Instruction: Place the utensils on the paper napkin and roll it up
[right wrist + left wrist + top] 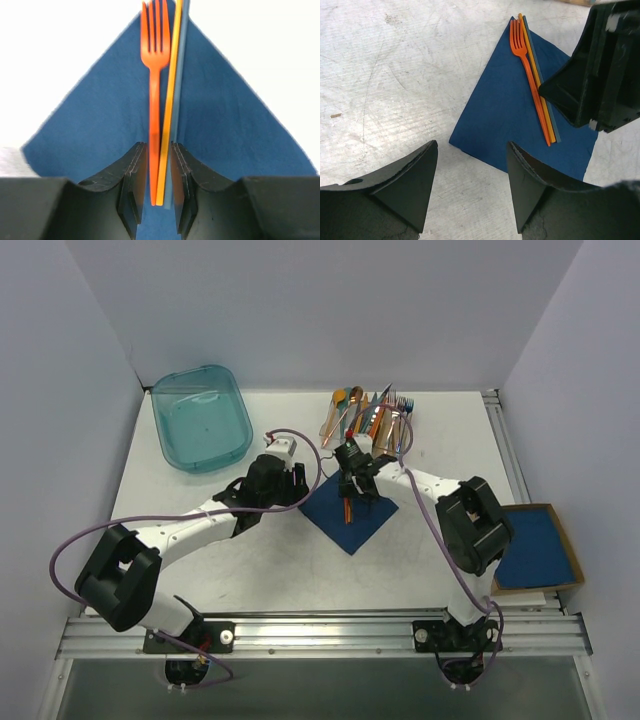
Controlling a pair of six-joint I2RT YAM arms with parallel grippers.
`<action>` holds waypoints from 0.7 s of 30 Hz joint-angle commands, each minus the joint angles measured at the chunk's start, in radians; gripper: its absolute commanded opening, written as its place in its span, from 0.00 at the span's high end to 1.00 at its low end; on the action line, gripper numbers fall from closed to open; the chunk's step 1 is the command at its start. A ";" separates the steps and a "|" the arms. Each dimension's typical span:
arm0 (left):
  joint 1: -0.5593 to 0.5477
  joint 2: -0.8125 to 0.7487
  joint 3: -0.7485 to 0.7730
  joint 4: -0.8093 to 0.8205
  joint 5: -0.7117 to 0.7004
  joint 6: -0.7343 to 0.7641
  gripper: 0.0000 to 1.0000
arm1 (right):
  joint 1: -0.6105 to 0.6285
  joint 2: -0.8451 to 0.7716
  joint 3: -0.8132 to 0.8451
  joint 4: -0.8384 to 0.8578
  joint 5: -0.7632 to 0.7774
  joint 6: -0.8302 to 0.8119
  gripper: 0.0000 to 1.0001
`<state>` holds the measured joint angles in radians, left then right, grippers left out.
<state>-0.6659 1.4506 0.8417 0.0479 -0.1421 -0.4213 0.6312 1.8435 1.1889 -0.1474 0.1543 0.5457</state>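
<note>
Utensils [155, 115] lie on napkin [100, 115]; right hand [159, 150] straddles their handles, grasping or released I can't tell. Left hand [471, 150] released, hovering. Only top view catches teal tub [200, 418].

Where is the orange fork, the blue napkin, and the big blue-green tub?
orange fork [519, 49]: left wrist view, at the base of its tines.
blue napkin [500, 112]: left wrist view, on its bare middle.
blue-green tub [200, 427]: top view, on its bare floor.
</note>
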 commanded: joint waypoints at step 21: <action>0.000 -0.036 0.002 0.026 -0.008 0.012 0.34 | -0.163 0.335 0.729 0.052 0.001 0.057 0.67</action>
<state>-0.6659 1.4437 0.8417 0.0483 -0.1455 -0.4213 0.4599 2.1525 1.8587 -0.1276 0.1577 0.5613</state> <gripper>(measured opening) 0.657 0.322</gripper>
